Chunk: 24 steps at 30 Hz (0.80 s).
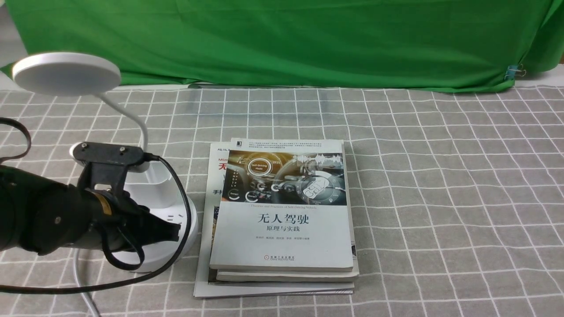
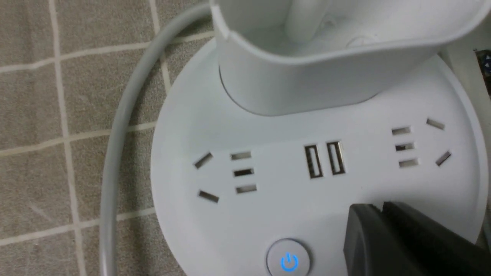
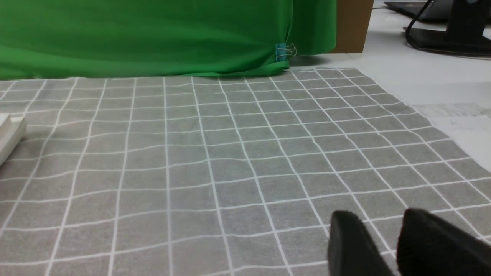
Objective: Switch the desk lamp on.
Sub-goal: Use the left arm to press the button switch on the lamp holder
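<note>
The left pincer (image 2: 378, 209) is held closed over the round base (image 2: 284, 203) of the desk lamp (image 1: 66, 74), beside the blue-lit power button (image 2: 288, 261).

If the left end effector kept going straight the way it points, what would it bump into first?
Probably the lamp's white base, on the part beside the power button; how much gap remains is hard to judge.
</note>
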Tool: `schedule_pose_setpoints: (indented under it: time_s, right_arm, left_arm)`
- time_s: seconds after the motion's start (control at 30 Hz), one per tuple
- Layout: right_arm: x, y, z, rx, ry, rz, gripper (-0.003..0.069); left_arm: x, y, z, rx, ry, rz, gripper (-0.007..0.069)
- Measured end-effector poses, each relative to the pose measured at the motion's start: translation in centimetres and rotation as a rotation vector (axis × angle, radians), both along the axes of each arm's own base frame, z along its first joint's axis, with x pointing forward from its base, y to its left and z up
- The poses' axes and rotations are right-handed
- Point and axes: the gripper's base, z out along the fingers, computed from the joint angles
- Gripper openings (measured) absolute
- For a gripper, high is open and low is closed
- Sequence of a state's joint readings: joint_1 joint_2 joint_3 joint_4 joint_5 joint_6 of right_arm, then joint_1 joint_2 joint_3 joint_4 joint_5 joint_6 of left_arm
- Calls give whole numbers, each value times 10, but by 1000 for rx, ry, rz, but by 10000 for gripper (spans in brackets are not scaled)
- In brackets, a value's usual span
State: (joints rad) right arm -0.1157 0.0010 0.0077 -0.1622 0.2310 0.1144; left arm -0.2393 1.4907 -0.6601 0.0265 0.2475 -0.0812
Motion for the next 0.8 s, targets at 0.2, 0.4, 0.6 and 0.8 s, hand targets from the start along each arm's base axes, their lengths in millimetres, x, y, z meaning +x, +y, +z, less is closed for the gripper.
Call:
schedule_pose_setpoints:
  time_s: [0.2, 0.4, 0.6, 0.8]
  right_arm:
    - [0, 0, 0, 0, 0, 0, 245]
    - [0, 0, 0, 0, 0, 0, 245]
    - [0, 0, 0, 0, 0, 0, 245]
    - [0, 0, 0, 0, 0, 0, 245]
  left_arm:
    - [1, 0, 1, -8, -7, 4, 19]
    - [1, -1, -3, -11, 5, 9, 19]
    - [2, -2, -4, -16, 11, 5, 19]
    - [3, -2, -4, -18, 11, 6, 19]
